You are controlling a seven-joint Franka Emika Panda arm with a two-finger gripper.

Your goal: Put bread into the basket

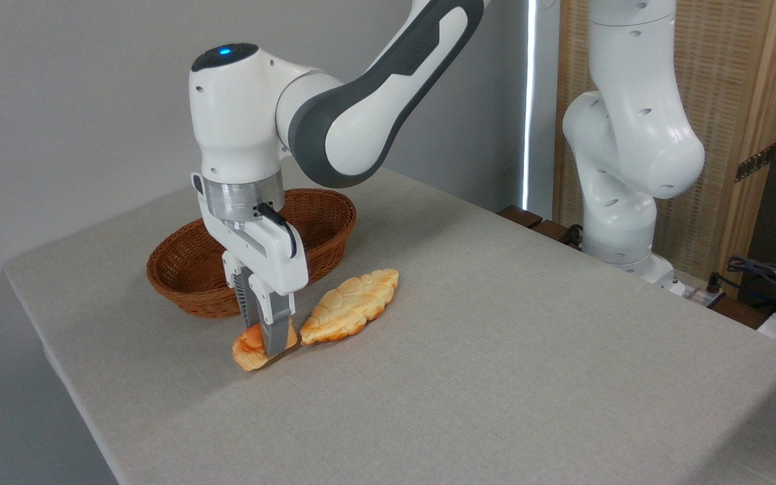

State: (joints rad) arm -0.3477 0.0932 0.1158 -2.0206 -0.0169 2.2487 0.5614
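Observation:
The bread, a small orange-golden bun, lies on the grey table just in front of the basket. My gripper points straight down over the bun. Its fingers straddle the bun and press against its sides, so the right part of the bun is hidden behind them. The bun still rests on the tabletop. The brown oval wicker basket stands right behind the gripper with nothing seen inside, partly covered by my wrist.
A longer pale leaf-shaped loaf lies right of the bun, almost touching the gripper's fingers. The arm's white base stands at the table's far right edge. Cables lie beyond that edge.

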